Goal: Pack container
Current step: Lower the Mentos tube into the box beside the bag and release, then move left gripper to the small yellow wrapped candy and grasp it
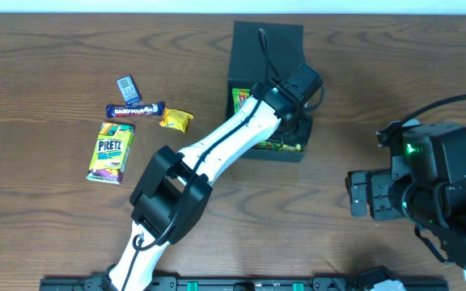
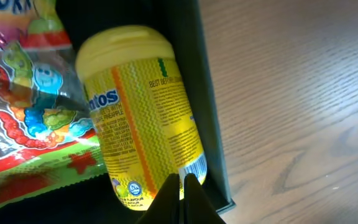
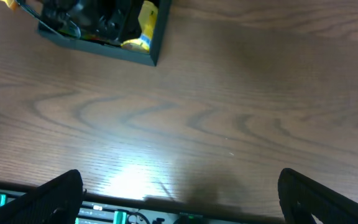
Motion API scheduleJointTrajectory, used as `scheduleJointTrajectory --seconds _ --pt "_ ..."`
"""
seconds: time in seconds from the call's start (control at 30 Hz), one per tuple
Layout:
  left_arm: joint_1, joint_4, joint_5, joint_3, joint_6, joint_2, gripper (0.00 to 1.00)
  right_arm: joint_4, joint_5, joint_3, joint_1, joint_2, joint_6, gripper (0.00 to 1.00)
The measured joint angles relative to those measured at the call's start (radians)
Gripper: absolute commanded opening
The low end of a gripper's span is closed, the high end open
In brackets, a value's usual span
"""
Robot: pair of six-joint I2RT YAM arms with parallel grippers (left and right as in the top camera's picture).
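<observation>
Yellow zigzag-print bottle, blk container

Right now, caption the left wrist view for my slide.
Left gripper, fingers together, over a yellow Mentos bottle lying beside a gummy bag inside the black container.

Brown wood-grain table, soft light glare, pale strip beyond far edge

"PRETZ" on a box, "DAIRY MILK" on a bar — "BEST BEFORE" on a yellow bottle.
</observation>
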Motion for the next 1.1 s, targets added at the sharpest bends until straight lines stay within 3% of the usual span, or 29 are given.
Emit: scheduleJointTrajectory --seconds 0.57,0.93,1.1 --pt "0.006 0.023 0.008 -0.048 0.0 0.0 0.06 0.0 0.0 0.0 0.0 0.0 0.0 0.99" --pt "0.189 0.024 -0.095 -0.002 -0.008 -0.008 0.06 0.0 0.0 0.0 0.0 0.0 0.0 0.99" --pt "0.201 0.029 -0.103 -0.002 -0.008 -0.007 0.06 0.0 0.0 0.0 0.0 0.0 0.0 0.99"
